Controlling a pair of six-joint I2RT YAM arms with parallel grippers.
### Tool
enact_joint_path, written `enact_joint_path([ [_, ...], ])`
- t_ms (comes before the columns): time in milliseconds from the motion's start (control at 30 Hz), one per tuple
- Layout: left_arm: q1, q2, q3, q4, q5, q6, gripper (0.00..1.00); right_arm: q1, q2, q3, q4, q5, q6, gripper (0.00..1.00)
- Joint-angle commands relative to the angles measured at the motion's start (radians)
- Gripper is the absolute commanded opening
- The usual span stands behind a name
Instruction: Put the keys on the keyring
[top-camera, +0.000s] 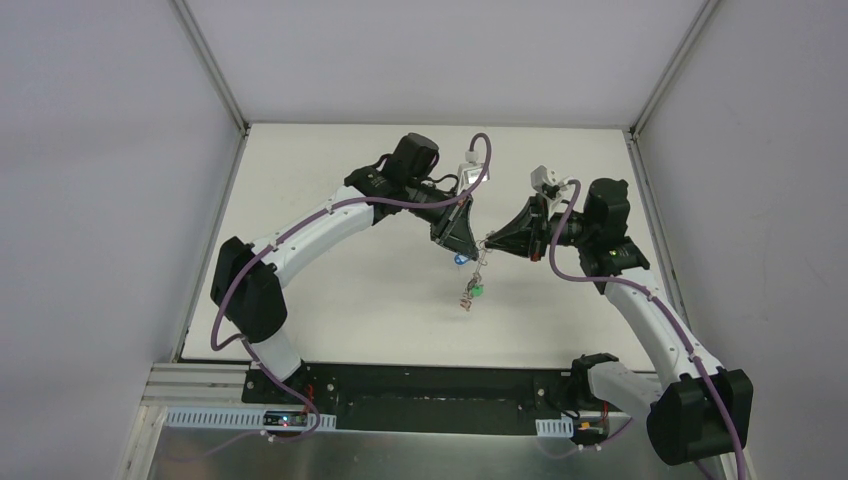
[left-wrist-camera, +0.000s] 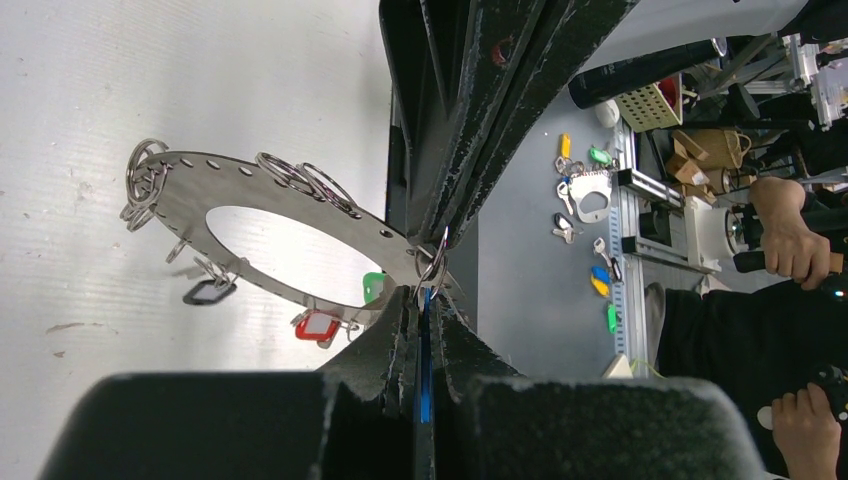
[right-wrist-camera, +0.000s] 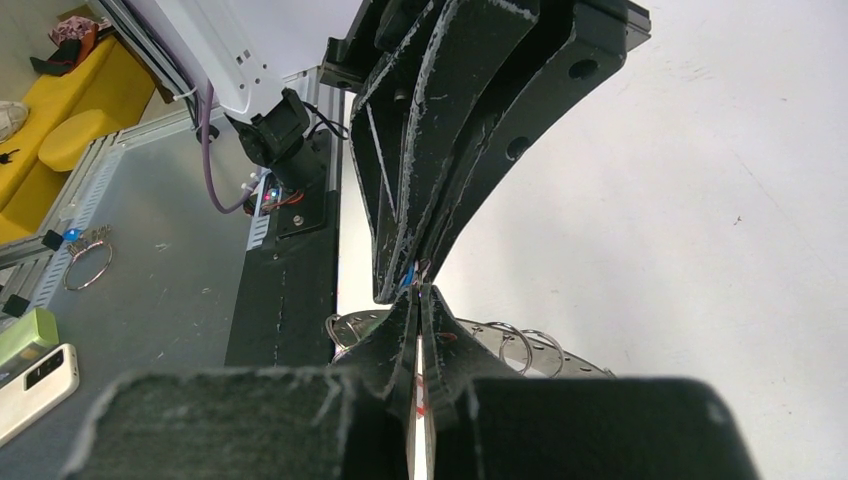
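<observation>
**Q:** Where is the keyring (left-wrist-camera: 185, 195)?

**A:** It is held clear of the worktop (left-wrist-camera: 120, 60), left of centre in the left-wrist view. The right fingers (left-wrist-camera: 470, 130) are pressed shut on its rim beside a small loop.

**Q:** What is done, and what is left?

**A:** The black-tagged key (left-wrist-camera: 208, 291), red-tagged key (left-wrist-camera: 317, 325) and green-tagged key (left-wrist-camera: 372, 286) hang from the rim. The left fingers (left-wrist-camera: 395, 340) pinch a blue sliver, probably the blue-tagged key (left-wrist-camera: 426, 370), at that loop. Threading it appears to be what is left.
</observation>
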Motion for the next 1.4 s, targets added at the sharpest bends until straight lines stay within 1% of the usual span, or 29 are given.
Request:
enact_joint_path([
  [0, -0.007, -0.054, 0.041, 0.011, 0.046, -0.01, 0.0, 0.005, -0.004, -0.001, 0.028, 0.001, -0.029, 0.0],
  [433, 0.008, -0.085, 0.037, -0.008, 0.036, 0.02, 0.0, 0.004, -0.002, -0.001, 0.012, 0.017, -0.048, 0.01],
  [567, 0.008, -0.085, 0.042, -0.02, 0.027, 0.03, 0.0, 0.004, -0.002, -0.001, 0.01, 0.017, -0.049, 0.04],
  [633, 0.008, -0.082, 0.046, -0.018, 0.027, 0.026, 0.0, 0.004, -0.002, -0.001, 0.01, 0.017, -0.049, 0.09],
  [700, 0.008, -0.08, 0.05, -0.021, 0.022, 0.026, 0.0, 0.004, -0.004, 0.001, 0.01, 0.02, -0.047, 0.17],
  [800, 0.011, -0.082, 0.058, -0.036, -0.01, 0.036, 0.0, 0.002, -0.008, 0.004, 0.008, 0.026, -0.043, 0.33],
  [867, 0.017, -0.08, 0.065, -0.043, -0.042, 0.033, 0.0, -0.003, -0.012, 0.008, 0.003, 0.035, -0.043, 0.5],
  [900, 0.022, -0.078, 0.07, -0.046, -0.056, 0.03, 0.0, -0.006, -0.015, 0.012, -0.003, 0.041, -0.043, 0.56],
  [967, 0.034, -0.067, 0.087, -0.049, -0.09, 0.024, 0.0, -0.011, -0.022, 0.021, -0.012, 0.052, -0.042, 0.63],
  [1033, 0.043, -0.044, 0.115, -0.054, -0.108, 0.012, 0.0, -0.021, -0.028, 0.027, -0.013, 0.063, -0.031, 0.68],
  [1167, 0.057, 0.052, 0.233, -0.091, -0.12, -0.027, 0.0, -0.041, -0.036, 0.045, -0.013, 0.096, -0.001, 0.69],
  [1233, 0.061, 0.135, 0.339, -0.121, -0.124, -0.042, 0.0, -0.05, -0.04, 0.054, -0.017, 0.113, 0.007, 0.69],
  [1300, 0.062, 0.217, 0.5, -0.166, -0.123, -0.052, 0.0, -0.061, -0.043, 0.057, -0.02, 0.127, 0.013, 0.69],
  [1367, 0.062, 0.297, 0.624, -0.199, -0.123, -0.065, 0.0, -0.069, -0.046, 0.061, -0.023, 0.136, 0.015, 0.69],
])
